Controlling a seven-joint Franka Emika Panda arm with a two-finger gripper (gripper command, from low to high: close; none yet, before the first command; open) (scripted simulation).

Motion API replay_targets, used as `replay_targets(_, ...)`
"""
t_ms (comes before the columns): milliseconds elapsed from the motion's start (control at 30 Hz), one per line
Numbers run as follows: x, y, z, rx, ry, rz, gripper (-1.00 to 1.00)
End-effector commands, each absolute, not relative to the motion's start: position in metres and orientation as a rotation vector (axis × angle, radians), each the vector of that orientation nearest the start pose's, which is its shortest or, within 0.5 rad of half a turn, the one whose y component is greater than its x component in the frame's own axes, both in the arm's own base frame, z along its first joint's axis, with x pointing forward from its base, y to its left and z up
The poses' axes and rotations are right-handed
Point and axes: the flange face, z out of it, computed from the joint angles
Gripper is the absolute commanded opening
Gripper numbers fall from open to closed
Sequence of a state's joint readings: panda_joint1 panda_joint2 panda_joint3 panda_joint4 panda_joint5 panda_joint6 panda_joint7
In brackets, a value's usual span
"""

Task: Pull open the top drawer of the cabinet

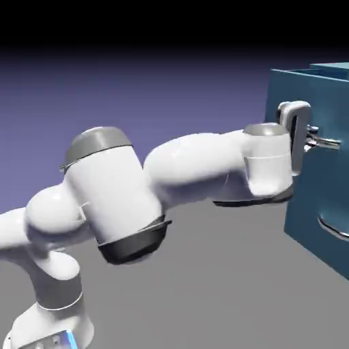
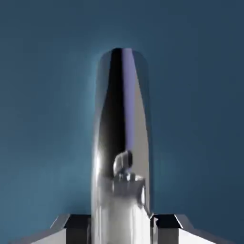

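Note:
The teal-blue cabinet [image 1: 303,204] stands at the exterior view's right. Its top drawer [image 1: 330,102] carries a curved silver bar handle [image 1: 330,142]. My gripper [image 1: 311,138] reaches in level from the left and meets the near end of that handle. In the hand view the handle [image 2: 121,119] runs up the middle, large and shiny, against the blue drawer front [image 2: 43,95]. The two grey fingertips [image 2: 76,223] press against its sides at the bottom edge, so the gripper [image 2: 121,225] is shut on the handle. The drawer front stands out from the cabinet.
A lower drawer [image 1: 320,249] with its own silver handle [image 1: 335,230] sits beneath the top one. The white arm [image 1: 198,167] stretches from the lower left across the grey table [image 1: 225,286].

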State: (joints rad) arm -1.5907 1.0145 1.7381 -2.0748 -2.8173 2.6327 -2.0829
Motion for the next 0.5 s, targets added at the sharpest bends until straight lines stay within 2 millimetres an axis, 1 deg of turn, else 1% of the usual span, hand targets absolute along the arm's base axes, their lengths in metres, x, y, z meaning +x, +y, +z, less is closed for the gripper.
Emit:
replay_targets(0,0.546,-0.056,0.481,-0.615,1.482,-0.613,-1.00)
replay_targets(333,0.439,-0.056,0.481,-0.614,1.482,-0.613,-1.00)
replay_targets(367,0.439,-0.056,0.481,-0.614,1.482,-0.613,-1.00)
replay_targets(400,0.439,-0.056,0.481,-0.614,1.482,-0.613,1.00)
replay_targets(433,0.439,-0.056,0.481,-0.614,1.482,-0.613,1.00)
replay_targets(467,0.428,-0.057,0.482,-0.613,1.482,-0.612,1.00)
